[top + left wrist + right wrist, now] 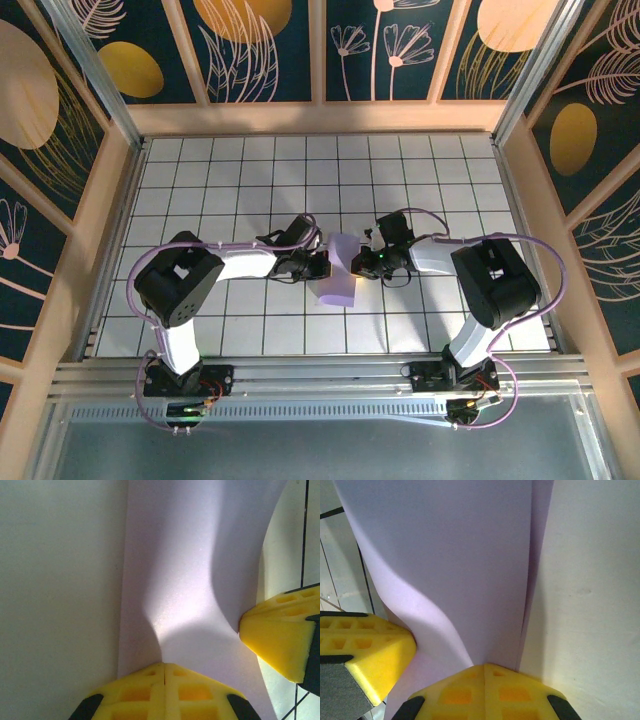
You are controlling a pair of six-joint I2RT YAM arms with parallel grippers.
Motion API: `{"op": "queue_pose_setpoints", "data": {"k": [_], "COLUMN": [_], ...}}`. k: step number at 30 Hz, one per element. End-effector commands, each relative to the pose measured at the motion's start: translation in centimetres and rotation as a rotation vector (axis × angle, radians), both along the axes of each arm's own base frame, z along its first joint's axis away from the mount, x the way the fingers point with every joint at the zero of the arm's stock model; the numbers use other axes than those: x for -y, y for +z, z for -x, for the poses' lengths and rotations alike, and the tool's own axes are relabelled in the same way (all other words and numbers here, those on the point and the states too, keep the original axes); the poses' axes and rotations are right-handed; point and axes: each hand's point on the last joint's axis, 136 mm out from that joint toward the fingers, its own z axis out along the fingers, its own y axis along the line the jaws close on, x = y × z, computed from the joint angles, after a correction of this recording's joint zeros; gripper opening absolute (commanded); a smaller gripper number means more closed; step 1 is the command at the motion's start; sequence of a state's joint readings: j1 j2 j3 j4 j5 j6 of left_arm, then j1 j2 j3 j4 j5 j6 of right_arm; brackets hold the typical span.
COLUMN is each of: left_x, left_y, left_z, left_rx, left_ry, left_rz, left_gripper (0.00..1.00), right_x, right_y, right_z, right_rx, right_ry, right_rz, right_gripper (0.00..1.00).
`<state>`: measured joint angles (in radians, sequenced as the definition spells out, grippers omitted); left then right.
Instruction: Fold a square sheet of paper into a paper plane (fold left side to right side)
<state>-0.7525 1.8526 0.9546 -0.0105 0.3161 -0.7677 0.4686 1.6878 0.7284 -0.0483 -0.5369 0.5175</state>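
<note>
A lavender square sheet of paper (340,272) stands doubled over into a narrow strip, pinched from both sides by two robot arms. In the overhead view the white tiled table (240,170) spreads out under the sheet, with about as many tiles to the sheet's left as to its right and more rows beyond it than on the side nearer the arm bases (190,380). The left gripper (324,263) meets the sheet's left edge and the right gripper (359,263) meets its right edge, both at roughly mid-length of the strip. From the left wrist camera, the left gripper (164,666) has its yellow fingers (135,692) pressed together with the paper's edge (190,575) clamped between them; the sheet rises away from the tips in a soft bow, and a yellow fingertip of the right gripper (277,635) touches the sheet just to its right. From the right wrist camera, the right gripper (484,667) is likewise closed tight on the sheet (455,555), where two layers show along the paper's right edge and a curved buckle runs down toward the tips. The left gripper's yellow finger (367,647) sits against the sheet's lower left. Dark panels with gold and pink plant motifs (270,45) wall the space beyond the sheet.
</note>
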Motion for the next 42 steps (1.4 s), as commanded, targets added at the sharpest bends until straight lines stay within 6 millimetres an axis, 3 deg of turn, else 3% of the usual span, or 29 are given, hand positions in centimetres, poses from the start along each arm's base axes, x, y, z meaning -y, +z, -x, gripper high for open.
{"op": "queue_pose_setpoints", "data": {"k": [1,10,14,25,31,42], "left_x": [-0.6,-0.7,-0.7,-0.7,-0.6,-0.8], "left_y": [-1.9,-2.1,-2.2,-2.3,-2.3,-2.3], "left_z": [1.0,1.2,1.2,1.3,1.4,1.5], "left_rx": [-0.059,-0.073,-0.074,-0.079,-0.080,-0.079], "left_ry": [0.002,-0.002,-0.006,-0.010,-0.012,-0.018], "left_rz": [-0.023,-0.025,-0.026,-0.029,-0.027,-0.034], "left_gripper": [0.00,0.00,0.00,0.00,0.00,0.00], "right_x": [3.1,-1.8,-3.4,-7.1,-7.4,-7.7], "right_y": [-4.3,4.2,5.8,3.8,1.9,1.2], "right_z": [3.2,-1.6,-3.1,-5.2,-5.2,-5.9], "right_rx": [-0.123,0.091,0.141,0.139,0.112,0.124], "right_ry": [-0.004,0.034,0.043,0.091,0.101,0.113], "right_rz": [0.182,-0.076,-0.148,-0.164,-0.158,-0.143], "right_gripper": [0.00,0.00,0.00,0.00,0.00,0.00]}}
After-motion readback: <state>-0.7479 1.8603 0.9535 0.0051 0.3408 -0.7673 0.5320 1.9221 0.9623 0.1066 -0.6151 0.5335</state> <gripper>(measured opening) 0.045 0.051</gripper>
